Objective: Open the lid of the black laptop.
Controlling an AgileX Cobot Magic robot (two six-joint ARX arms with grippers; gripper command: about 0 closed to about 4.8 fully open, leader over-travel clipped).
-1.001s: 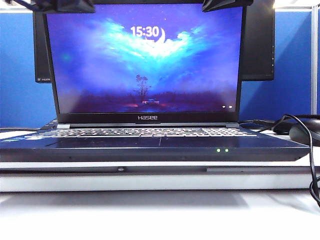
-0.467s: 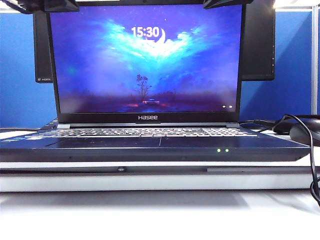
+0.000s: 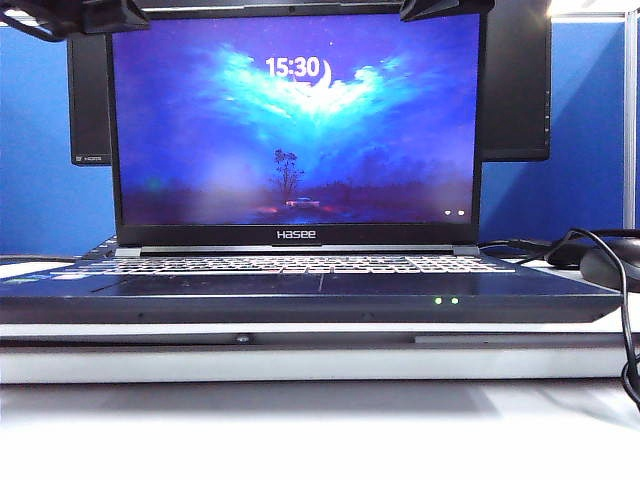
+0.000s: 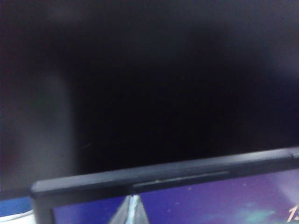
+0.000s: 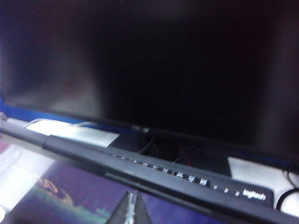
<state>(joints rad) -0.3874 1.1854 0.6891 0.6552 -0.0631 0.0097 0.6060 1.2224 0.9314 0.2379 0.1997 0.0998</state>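
Observation:
The black laptop [image 3: 300,292] stands open on a white platform, its keyboard and two green LEDs facing me. Its lid [image 3: 290,130] is raised, and the lit screen shows 15:30 above the word "Hasee". My left gripper [image 3: 92,14] is at the lid's top left corner. In the left wrist view its shut tips [image 4: 132,206] lie against the screen just under the top bezel [image 4: 163,175]. At the lid's top right corner is my right gripper [image 3: 446,8]. In the right wrist view its tips [image 5: 133,204] are shut in front of the screen [image 5: 70,193].
A larger black monitor [image 3: 515,90] stands close behind the lid, before a blue partition. A black mouse [image 3: 612,266] and its cable [image 3: 627,330] lie at the right. A Logitech keyboard [image 5: 187,176] sits behind the laptop. The white platform [image 3: 300,365] raises the laptop above the table.
The lid has swung a little further back, its left edge appearing narrower. The left gripper has shifted slightly left along the top edge; the right gripper has barely moved.

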